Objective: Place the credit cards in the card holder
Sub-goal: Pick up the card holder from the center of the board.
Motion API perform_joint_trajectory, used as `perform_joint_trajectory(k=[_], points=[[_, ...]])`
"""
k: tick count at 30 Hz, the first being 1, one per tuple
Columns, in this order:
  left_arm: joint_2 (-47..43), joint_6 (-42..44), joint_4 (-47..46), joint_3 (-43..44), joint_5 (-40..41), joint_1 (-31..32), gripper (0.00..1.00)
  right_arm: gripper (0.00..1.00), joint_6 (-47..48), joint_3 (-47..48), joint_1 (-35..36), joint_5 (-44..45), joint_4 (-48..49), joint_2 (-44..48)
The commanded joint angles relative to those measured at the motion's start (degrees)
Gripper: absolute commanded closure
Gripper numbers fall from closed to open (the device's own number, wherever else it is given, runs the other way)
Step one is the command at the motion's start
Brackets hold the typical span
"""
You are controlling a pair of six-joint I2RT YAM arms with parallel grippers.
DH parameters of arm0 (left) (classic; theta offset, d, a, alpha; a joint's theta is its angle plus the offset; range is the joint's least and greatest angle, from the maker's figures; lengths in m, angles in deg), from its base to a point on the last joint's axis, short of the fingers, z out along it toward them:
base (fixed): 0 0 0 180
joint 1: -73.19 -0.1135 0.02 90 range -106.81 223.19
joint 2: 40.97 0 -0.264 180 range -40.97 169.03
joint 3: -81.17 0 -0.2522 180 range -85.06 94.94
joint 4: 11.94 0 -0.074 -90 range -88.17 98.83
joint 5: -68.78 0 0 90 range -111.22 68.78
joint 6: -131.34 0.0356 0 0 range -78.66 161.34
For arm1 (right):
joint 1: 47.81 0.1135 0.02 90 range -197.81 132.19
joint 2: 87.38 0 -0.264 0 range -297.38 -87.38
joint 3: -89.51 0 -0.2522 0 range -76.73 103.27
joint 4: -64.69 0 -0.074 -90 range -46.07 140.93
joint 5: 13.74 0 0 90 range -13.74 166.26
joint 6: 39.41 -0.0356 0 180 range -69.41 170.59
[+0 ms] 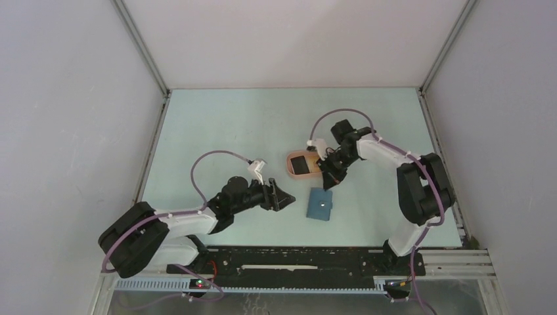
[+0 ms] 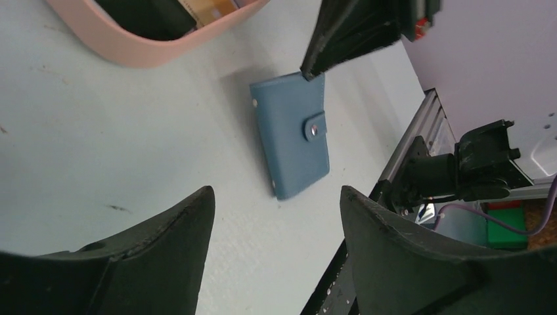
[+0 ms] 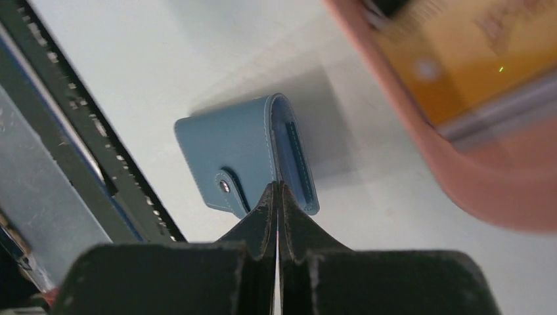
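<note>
The card holder [image 1: 320, 204] is a blue wallet, snapped closed and raised off the table at its far edge, right of centre; it also shows in the wrist views [image 2: 292, 141] [image 3: 230, 151]. The credit cards lie in the salmon-pink tray [image 1: 289, 172]: a black card [image 1: 301, 164] [image 2: 144, 16] and a yellow-orange card [image 3: 473, 59]. My right gripper [image 1: 326, 182] [image 3: 277, 187] is shut, tips at the wallet's far edge, with that edge pinched between the fingers. My left gripper [image 1: 279, 195] [image 2: 276, 193] stands open left of the wallet, over bare table.
The pink tray's rim [image 2: 138, 56] [image 3: 486, 190] lies just behind the wallet. The black rail [image 1: 309, 256] along the table's near edge runs close below the wallet. Grey walls enclose the left, right and back.
</note>
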Motion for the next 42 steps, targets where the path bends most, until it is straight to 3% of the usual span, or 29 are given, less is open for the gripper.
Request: perform_joint_trajectory(k=[1, 4, 9, 15, 21, 25, 31, 42], points=[[1.0, -0.7, -5.2, -2.5, 1.5, 0.6, 0.25, 1.00, 1.2, 0.0, 7.6, -4.0, 1.8, 4.8], [1.9, -0.5, -6.1, -3.5, 1.9, 0.6, 0.23, 1.00, 3.4, -0.3, 11.4, -3.5, 3.0, 5.2], [5.8, 0.6, -15.9, -6.1, -1.2, 0.6, 0.20, 1.00, 7.0, -1.2, 16.0, -4.8, 5.3, 8.9], [9.9, 7.9, -28.4, -9.6, -7.1, 0.6, 0.19, 1.00, 11.3, -4.2, 16.4, -7.7, 8.9, 16.2], [19.3, 8.2, -43.1, -8.5, -13.2, 1.3, 0.20, 1.00, 13.3, -4.9, 16.5, -9.4, 9.2, 17.9], [22.8, 11.4, -43.3, -6.0, -10.2, 2.4, 0.20, 1.00, 14.2, -5.1, 17.0, -9.5, 8.8, 17.3], [20.9, 21.6, -43.3, -8.2, -4.3, 2.7, 0.18, 1.00, 16.1, -5.8, 17.2, -9.9, 8.1, 17.9], [25.2, 27.5, -43.3, -1.7, -11.5, 3.8, 0.19, 1.00, 18.0, -6.0, 18.2, -11.2, 7.3, 18.3]])
